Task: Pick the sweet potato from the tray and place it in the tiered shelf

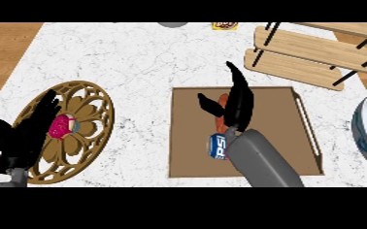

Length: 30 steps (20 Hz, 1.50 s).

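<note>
Right hand [240, 110] over tray [276, 126], fingers straight, thumb splayed, nothing clasped. Sweet potato [223, 99] beneath it, on tray. Tiered shelf [301, 48] at one o'clock. Left hand [28, 131] relaxed, eight o'clock.

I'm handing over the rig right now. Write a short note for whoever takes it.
Right hand: open, over the sweet potato on the tray, not yet curled round it.
Left hand: open, resting at the left edge.
Shelf: upper right, no sweet potato in it.
Left to do: grasp, lift, place it in the shelf.
</note>
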Motion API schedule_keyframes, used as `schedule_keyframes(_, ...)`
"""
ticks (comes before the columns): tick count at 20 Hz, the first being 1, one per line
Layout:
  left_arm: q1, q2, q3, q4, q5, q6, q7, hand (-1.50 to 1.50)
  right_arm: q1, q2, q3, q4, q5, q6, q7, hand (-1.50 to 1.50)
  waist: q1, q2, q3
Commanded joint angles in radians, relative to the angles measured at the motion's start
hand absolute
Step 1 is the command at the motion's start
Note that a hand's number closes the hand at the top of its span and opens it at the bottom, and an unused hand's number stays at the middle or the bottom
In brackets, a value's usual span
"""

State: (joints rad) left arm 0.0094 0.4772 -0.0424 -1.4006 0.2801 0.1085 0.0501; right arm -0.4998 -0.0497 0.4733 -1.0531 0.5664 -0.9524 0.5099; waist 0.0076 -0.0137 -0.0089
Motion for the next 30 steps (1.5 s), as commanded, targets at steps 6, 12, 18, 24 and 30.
schedule_keyframes(6, 0.041, 0.006, 0.017, 0.021, 0.002, -0.006, -0.004, 0.00, -0.178, 0.036, 0.034, 0.192, 0.325, 0.304, 0.526, -1.50, -0.030, -0.013, -0.001)
schedule_keyframes(12, 0.014, -0.002, 0.005, -0.009, 0.003, -0.012, 0.010, 0.00, -0.272, 0.049, 0.109, 0.179, 0.204, 0.739, 0.739, -1.50, 0.003, -0.003, 0.004)
schedule_keyframes(18, -0.006, -0.003, 0.021, 0.024, 0.002, -0.014, 0.015, 0.00, -0.322, 0.049, 0.132, 0.133, 0.139, 0.997, 0.835, -1.50, -0.019, 0.004, 0.007)
schedule_keyframes(24, 0.016, -0.003, 0.041, 0.057, 0.006, -0.045, -0.025, 0.00, -0.283, 0.044, 0.126, 0.088, 0.125, 1.071, 0.886, -1.50, -0.024, 0.006, 0.007)
schedule_keyframes(30, 0.017, 0.019, 0.061, 0.003, 0.013, -0.051, 0.026, 0.00, -0.295, -0.012, 0.062, 0.092, 0.119, 1.132, 0.854, -1.50, -0.014, 0.008, 0.008)
